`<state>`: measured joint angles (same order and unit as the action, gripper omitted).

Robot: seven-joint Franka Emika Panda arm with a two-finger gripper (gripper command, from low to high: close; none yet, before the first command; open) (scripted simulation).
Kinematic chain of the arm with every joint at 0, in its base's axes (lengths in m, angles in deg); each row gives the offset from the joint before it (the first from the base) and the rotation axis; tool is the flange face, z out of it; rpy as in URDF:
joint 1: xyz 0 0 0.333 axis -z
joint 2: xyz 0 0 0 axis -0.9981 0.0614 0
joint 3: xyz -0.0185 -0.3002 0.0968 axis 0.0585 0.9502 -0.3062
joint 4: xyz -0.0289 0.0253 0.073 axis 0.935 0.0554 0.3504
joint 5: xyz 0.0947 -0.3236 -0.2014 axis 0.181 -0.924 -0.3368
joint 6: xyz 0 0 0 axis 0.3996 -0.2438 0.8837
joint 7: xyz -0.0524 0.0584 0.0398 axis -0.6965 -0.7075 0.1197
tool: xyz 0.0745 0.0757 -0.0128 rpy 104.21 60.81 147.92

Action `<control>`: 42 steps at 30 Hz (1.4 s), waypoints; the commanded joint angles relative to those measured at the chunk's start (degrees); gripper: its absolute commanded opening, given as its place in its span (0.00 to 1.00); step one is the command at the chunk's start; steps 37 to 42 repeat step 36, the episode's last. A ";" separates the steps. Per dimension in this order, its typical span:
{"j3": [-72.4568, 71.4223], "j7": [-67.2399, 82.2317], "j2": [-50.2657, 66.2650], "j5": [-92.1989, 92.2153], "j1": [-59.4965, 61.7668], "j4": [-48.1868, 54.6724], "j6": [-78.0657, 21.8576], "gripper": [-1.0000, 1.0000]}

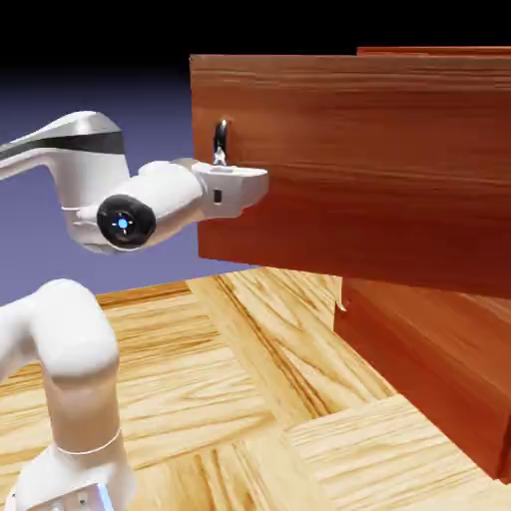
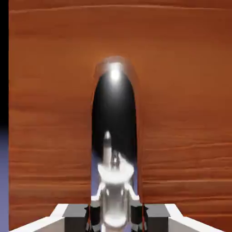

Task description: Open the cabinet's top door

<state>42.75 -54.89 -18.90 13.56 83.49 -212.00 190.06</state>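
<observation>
The top door (image 1: 349, 165) stands swung out, and we have our hand (image 2: 115, 213) closed on its handle (image 1: 222, 142), presumably to keep pulling it wider.

here's the exterior view, set back beside the arm (image 1: 95, 205), looking across it toward the top door (image 1: 349, 160); and the hand view, close in front of that door, faces its wood nearly square-on. both share the top door's curved handle (image 2: 114, 108) and nearby front.
</observation>
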 commanded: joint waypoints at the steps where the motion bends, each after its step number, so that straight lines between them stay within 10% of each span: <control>1: 2.08 -0.33 -0.25 -2.08 0.81 0.40 -2.06 0.00; 31: 46.76 -4.03 9.72 -36.97 -25.37 51.75 -59.72 0.00; 42: 44.48 -11.84 0.34 -42.61 -31.31 53.18 -58.23 0.00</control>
